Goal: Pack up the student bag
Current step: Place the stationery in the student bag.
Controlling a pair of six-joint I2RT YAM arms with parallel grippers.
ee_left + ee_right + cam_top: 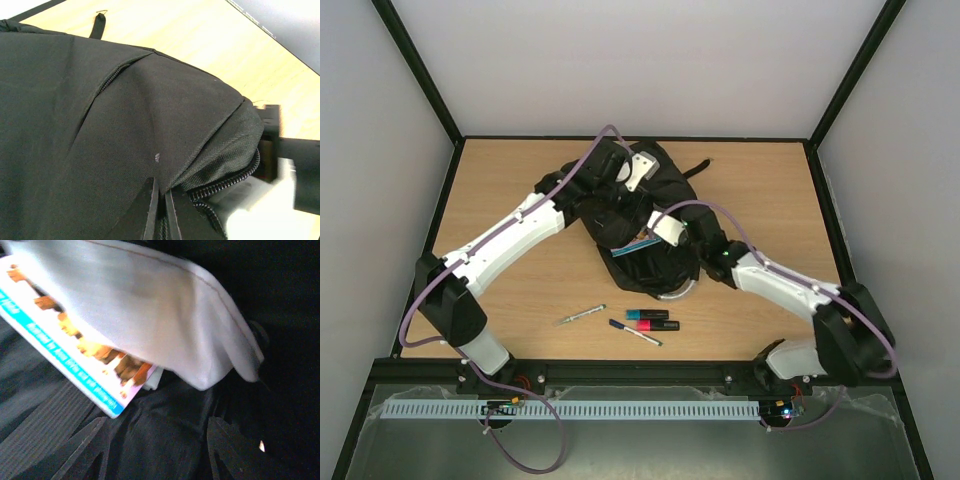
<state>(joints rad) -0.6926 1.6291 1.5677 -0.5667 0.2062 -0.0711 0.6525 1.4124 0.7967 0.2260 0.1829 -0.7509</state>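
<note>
The left gripper (pixel 159 210) is pinching, fingers together, a fold of the black student bag (pixel 75 125) beside its zipper (pixel 227 184). The right gripper (pixel 157 452) is hovering at the bag's opening, fingers apart and empty, with a light-grey pouch (pixel 150 315) and a colourful booklet (pixel 65 355) lying just ahead of it.

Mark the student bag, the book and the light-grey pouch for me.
student bag (pixel 75 130): left wrist view, bare fabric panel.
book (pixel 75 354): right wrist view, printed cover by blue edge.
light-grey pouch (pixel 150 310): right wrist view, middle of its fabric.
</note>
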